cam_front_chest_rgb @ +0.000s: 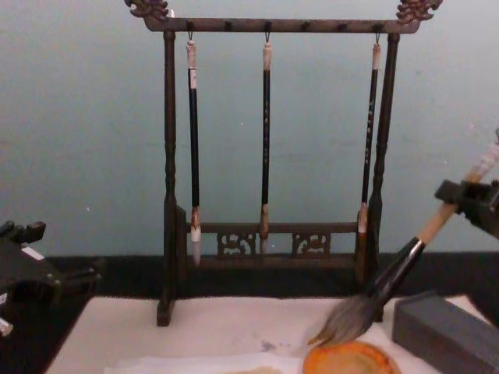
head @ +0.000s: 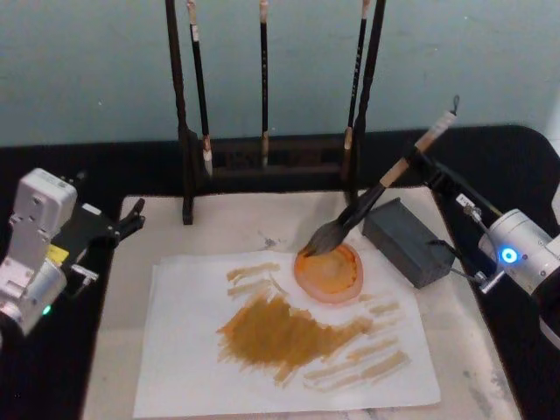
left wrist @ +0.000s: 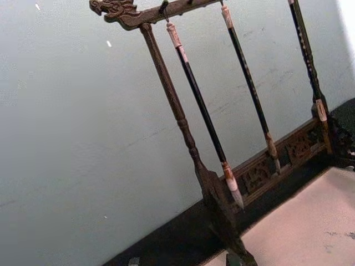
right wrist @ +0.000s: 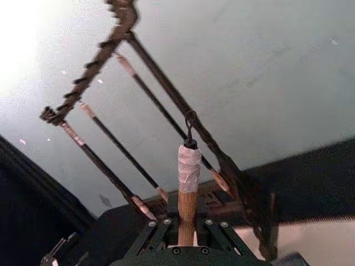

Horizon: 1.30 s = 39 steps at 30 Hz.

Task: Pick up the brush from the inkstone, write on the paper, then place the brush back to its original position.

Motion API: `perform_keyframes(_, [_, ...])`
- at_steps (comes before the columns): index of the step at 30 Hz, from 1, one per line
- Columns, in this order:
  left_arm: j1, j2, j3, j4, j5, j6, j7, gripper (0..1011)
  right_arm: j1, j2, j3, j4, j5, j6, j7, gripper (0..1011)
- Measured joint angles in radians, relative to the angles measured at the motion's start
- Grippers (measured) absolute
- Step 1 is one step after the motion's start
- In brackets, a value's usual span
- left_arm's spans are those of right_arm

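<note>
From the head view, the right gripper [head: 420, 161] is pinched on the tan upper handle of the brush [head: 372, 199], toward the worktop's far right corner. The brush slants down toward the middle, with its bristles at the far rim of the orange dish [head: 328, 273]. That dish sits on the far right part of the paper [head: 192, 367], which already carries ochre strokes. The grey block [head: 407, 241], which I take for the inkstone, lies just beside the dish, under the handle. The left gripper [head: 131, 219] is parked at the left edge; it is spread.

The left wrist view gives me the brush rack [left wrist: 176, 111], its thin brushes [left wrist: 202, 111] and a corner of the mat [left wrist: 310, 221].

In the right wrist view the brush's handle and white-wrapped end [right wrist: 188, 183] rise out of the gripper [right wrist: 186, 235], which is clamped on the wood.

From the chest view the brush [cam_front_chest_rgb: 398, 273] has its bristles touching the dish [cam_front_chest_rgb: 347, 360], with the rack's right post close behind.

My worries:
- The grip sits high on the handle, so pressing the tip down could pivot the brush.
- A loaded tip could drip on the paper.
- Dragging against the rim could shove the dish.
- A careless lift could knock the rack post or the block.
</note>
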Motion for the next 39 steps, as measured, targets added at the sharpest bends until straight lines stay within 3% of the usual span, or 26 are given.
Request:
perform_keyframes(10, [0.000, 0.000, 0.000, 0.000, 0.000, 0.000, 0.000, 1010, 0.016, -0.017, 0.018, 0.075, 0.102, 0.053, -0.030, 176])
perform_keyframes(17, [0.000, 0.000, 0.000, 0.000, 0.000, 0.000, 0.000, 1010, 0.018, -0.022, 0.025, 0.106, 0.147, 0.070, -0.061, 175])
perform_keyframes(39, [0.000, 0.000, 0.000, 0.000, 0.000, 0.000, 0.000, 1010, 0.030, -0.009, -0.003, 0.148, 0.213, 0.071, -0.091, 175])
